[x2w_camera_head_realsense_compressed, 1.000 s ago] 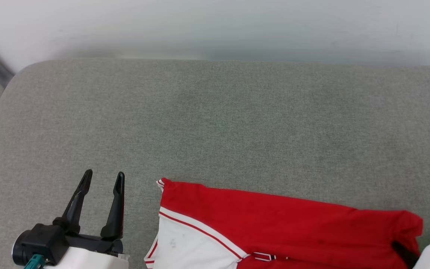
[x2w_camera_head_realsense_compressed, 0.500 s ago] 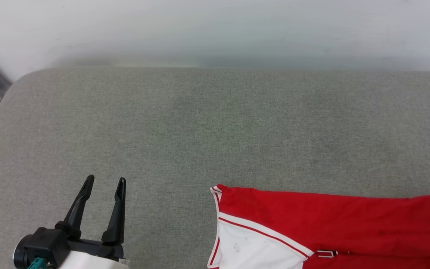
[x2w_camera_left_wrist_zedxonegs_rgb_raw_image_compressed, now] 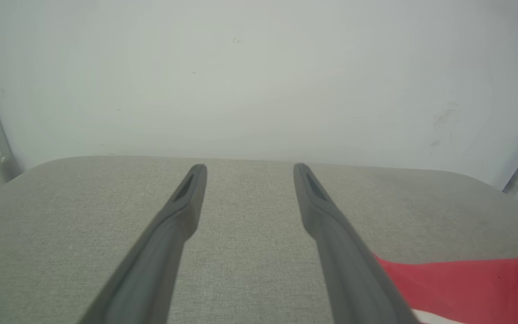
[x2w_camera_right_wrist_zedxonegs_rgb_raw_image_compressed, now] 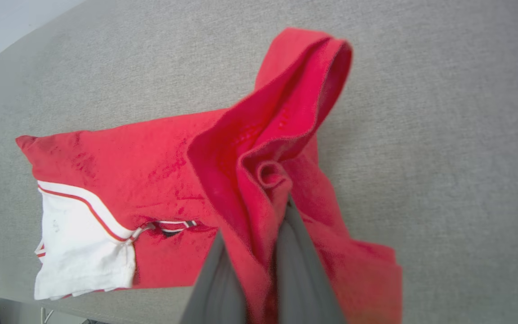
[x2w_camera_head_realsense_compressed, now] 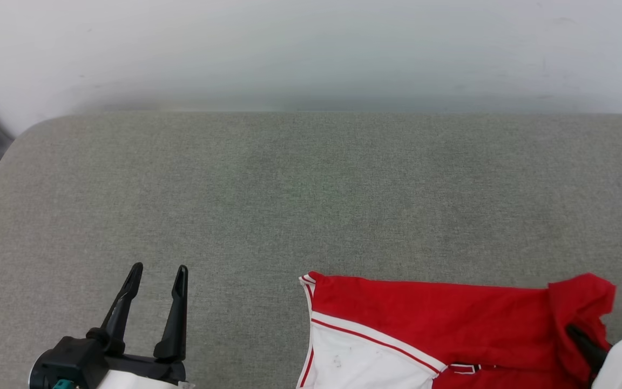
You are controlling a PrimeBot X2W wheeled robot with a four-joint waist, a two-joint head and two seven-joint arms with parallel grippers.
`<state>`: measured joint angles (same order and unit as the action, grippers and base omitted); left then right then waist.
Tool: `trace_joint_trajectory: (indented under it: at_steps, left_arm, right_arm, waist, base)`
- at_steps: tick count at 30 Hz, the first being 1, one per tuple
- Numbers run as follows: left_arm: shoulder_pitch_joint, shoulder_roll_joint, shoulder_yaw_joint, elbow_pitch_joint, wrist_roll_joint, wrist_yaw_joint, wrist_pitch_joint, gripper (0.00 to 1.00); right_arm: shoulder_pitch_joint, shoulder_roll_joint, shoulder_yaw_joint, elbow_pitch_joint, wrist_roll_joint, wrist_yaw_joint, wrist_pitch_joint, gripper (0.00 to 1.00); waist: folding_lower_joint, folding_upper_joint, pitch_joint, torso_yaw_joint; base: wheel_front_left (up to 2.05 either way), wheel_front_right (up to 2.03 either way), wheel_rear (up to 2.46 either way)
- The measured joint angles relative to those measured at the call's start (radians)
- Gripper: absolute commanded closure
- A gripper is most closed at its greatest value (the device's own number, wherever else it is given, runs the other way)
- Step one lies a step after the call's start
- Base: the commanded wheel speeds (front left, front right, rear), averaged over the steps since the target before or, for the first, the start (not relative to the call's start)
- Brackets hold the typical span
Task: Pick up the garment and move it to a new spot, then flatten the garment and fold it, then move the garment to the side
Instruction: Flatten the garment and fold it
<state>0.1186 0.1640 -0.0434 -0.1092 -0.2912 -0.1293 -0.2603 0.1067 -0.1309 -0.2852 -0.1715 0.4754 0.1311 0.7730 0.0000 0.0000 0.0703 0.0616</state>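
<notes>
Right tool (x2w_camera_right_wrist_zedxonegs_rgb_raw_image_compressed: 256, 225) is clamped shut on the garment (x2w_camera_head_realsense_compressed: 430, 319) rn, pinching a bunched-up fold of the red fabric btwn its two fingers, w/ a loop of cloth puffed up just past the tips. Rest of the garment lies on the grey fabric-covered tabletop (x2w_camera_head_realsense_compressed: 289, 189), near the front edge on the robot's right side, stretched out fairly flat towards the middle. White sleeve (x2w_camera_head_realsense_compressed: 354, 362) w/ the red-white striped trim is at the end furthest from the right tool, lying flat on the tabletop. Tiny bit of black-and-white print pokes out from under a fold next to the sleeve, too small to read tho. Left tool (x2w_camera_head_realsense_compressed: 160, 268) is spread wide open, held a bit above bare tabletop at the front left, fingers pointing towards the pale wall (x2w_camera_head_realsense_compressed: 311, 48) at the back. It's near the sleeve end of the garment but def apart from it, grey cloth showing btwn the two.
</notes>
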Motion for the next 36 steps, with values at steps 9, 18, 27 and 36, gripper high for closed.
trace_joint_trajectory:
  at_steps: [9,18,27,36]
  left_arm:
    - [-0.001,-0.008,-0.014,0.012,-0.008,0.0,0.0,0.0]
    - [-0.005,-0.002,-0.016,0.016,-0.013,0.0,0.0,0.0]
    - [-0.007,0.002,-0.03,0.021,-0.014,0.0,0.0,0.0]
    - [-0.007,0.006,-0.031,0.027,-0.018,0.0,0.0,0.0]
  right_arm:
    - [0.026,0.076,0.14,-0.129,0.107,0.0,0.104,1.0]
    - [0.004,0.079,0.334,0.015,0.28,0.0,-0.063,1.0]
    - [-0.081,0.079,0.468,0.199,0.295,0.0,-0.232,1.0]
    - [-0.158,0.079,0.565,0.365,0.33,0.0,-0.328,0.0]
  waist:
    - [0.0,0.0,0.002,0.02]
    - [0.0,0.0,-0.004,0.053]
    - [0.0,0.0,-0.005,0.087]
    - [0.0,0.0,0.007,0.104]
  base:
    - [0.0,0.0,0.0]
    - [0.0,0.0,0.0]
    - [0.0,0.0,0.0]
    - [0.0,0.0,0.0]
